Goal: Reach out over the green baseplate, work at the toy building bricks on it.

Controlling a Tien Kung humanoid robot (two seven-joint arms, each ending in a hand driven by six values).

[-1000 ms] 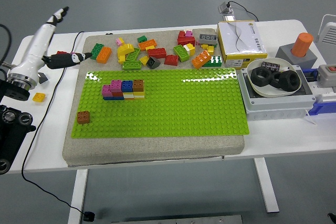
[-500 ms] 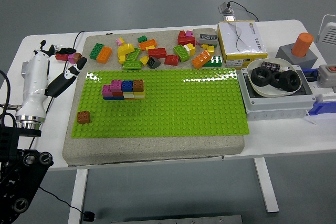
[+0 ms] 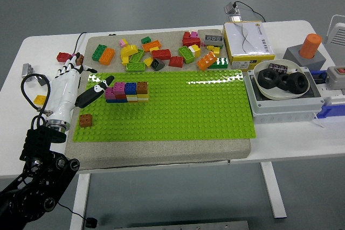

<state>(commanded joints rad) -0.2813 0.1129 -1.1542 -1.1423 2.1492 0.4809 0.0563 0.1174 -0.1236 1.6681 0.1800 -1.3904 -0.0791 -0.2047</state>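
From the head view, my left hand [image 3: 75, 87] hovers over the left edge of the green baseplate [image 3: 178, 106], fingers spread, holding nothing. The stacked bricks [image 3: 127, 91] sit just off my thumb tip, the brown brick [image 3: 85, 120] just right of my wrist. I'd come down square on the stack, press evenly, and keep my thumb from nudging it sideways.

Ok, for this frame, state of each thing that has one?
left hand: open, holding nothing, over the baseplate's left edge
brick stack: assembled, standing on the green baseplate
brown brick: single, on the baseplate
loose bricks: scattered behind the baseplate
white bowl: holding black tyres
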